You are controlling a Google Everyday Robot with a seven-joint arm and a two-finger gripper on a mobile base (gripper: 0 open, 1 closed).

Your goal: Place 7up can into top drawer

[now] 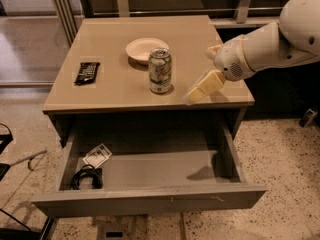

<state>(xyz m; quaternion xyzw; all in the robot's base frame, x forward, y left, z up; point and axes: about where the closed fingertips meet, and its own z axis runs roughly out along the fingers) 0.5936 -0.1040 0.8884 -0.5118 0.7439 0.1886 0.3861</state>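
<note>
The 7up can (160, 70) stands upright on the beige table top (120, 84), just in front of the cream bowl (146, 49). The top drawer (150, 199) is pulled open below the table, and its grey interior shows. My gripper (201, 75) hangs over the table's right front part, a short way right of the can and not touching it. Its cream fingers (205, 86) are spread apart and hold nothing. The white arm (270, 44) comes in from the right.
A black snack bar (87, 72) lies on the table's left side. In the drawer's left corner lie a coiled black cable (86, 178) and a small packet (97, 155). A glass partition stands at the left, and the floor is speckled.
</note>
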